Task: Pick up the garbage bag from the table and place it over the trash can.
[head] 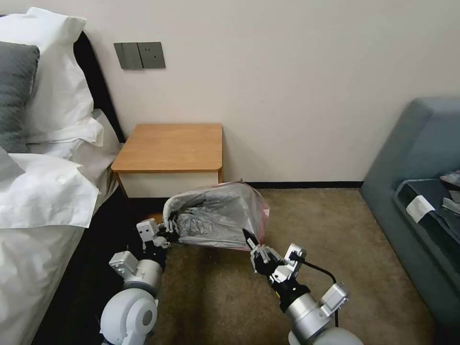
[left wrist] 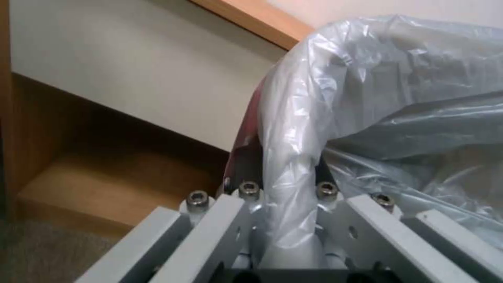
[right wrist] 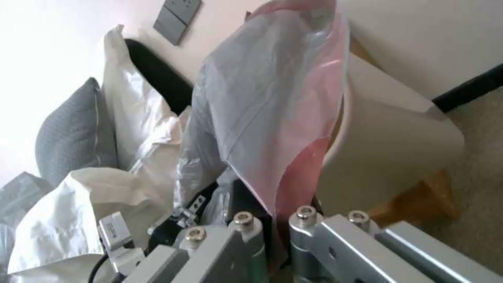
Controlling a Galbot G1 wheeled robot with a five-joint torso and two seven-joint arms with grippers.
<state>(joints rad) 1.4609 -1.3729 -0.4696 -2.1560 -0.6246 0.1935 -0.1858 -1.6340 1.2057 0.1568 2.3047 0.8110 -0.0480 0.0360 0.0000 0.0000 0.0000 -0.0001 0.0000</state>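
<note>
1. The left claw [head: 168,233], at lower centre-left of the head view, is pinched on the near-left edge of the garbage bag [head: 215,215]; its wrist view shows a fold of grey film squeezed between the two finger sets.
2. The right claw [head: 253,245], at lower centre, is clamped on the bag's pink-tinted corner (the right wrist view shows the pink film running down between its fingers).
3. Between them the bag's mouth is held stretched open over the carpet [head: 335,230], just in front of the tabletop [head: 172,146].
4. The trash can [right wrist: 388,145] appears in the right wrist view as a cream wall just beside the pink rim; in the head view the bag covers it, so how far the rim is seated cannot be told.
5. To do this step well, I would keep both pinches firm, hold the mouth taut, and bring both claws down evenly so the rim slips outside the can's edge.
6. The thin film could tear or slide free if one side pulls harder.
</note>
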